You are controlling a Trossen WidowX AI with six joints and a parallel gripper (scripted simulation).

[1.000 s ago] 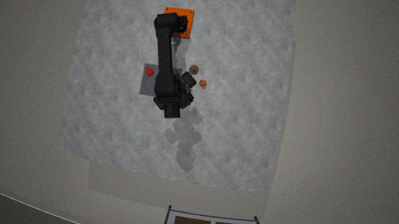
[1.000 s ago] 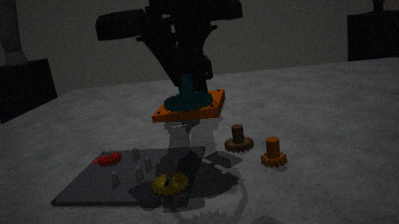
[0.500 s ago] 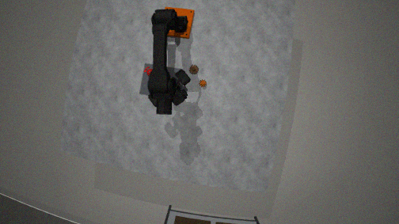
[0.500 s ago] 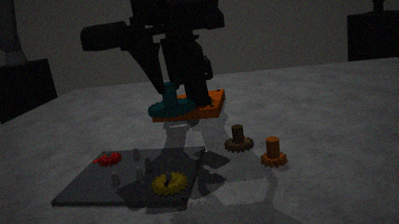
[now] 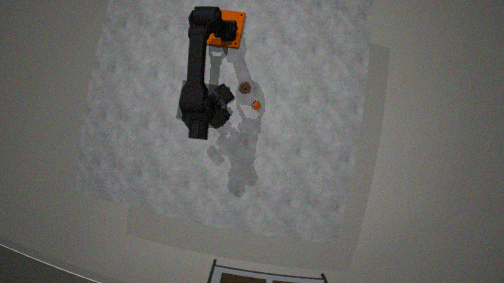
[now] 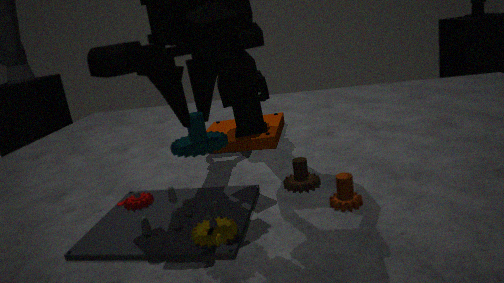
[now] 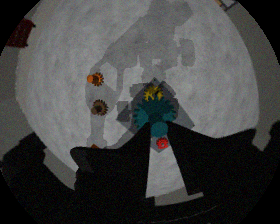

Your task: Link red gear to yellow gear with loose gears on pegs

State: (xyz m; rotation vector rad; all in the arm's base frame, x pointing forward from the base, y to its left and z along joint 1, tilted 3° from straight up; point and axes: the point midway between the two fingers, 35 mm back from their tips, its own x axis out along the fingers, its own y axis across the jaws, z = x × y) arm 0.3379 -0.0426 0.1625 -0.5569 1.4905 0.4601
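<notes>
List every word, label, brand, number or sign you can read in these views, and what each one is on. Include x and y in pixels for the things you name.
None: no readable text in any view. The grey board (image 6: 107, 234), the orange base plate (image 6: 275, 126) and the teal gear (image 6: 200, 144) (image 7: 156, 111) show no lettering. The arm is too dark to tell.

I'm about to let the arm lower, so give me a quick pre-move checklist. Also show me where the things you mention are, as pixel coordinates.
Teal gear (image 6: 199, 144) (image 7: 155, 111) gripped by its stem: ok
Teal gear clear above the grey board (image 6: 107, 232) (image 7: 186, 124): ok
Red gear (image 6: 139, 201) (image 7: 161, 140) on the board: ok
Yellow gear (image 6: 202, 232) (image 7: 152, 91) on the board: ok
Teal gear's hole lined up over an empty peg: cannot tell
Chain linking red to yellow complete: not ok
</notes>
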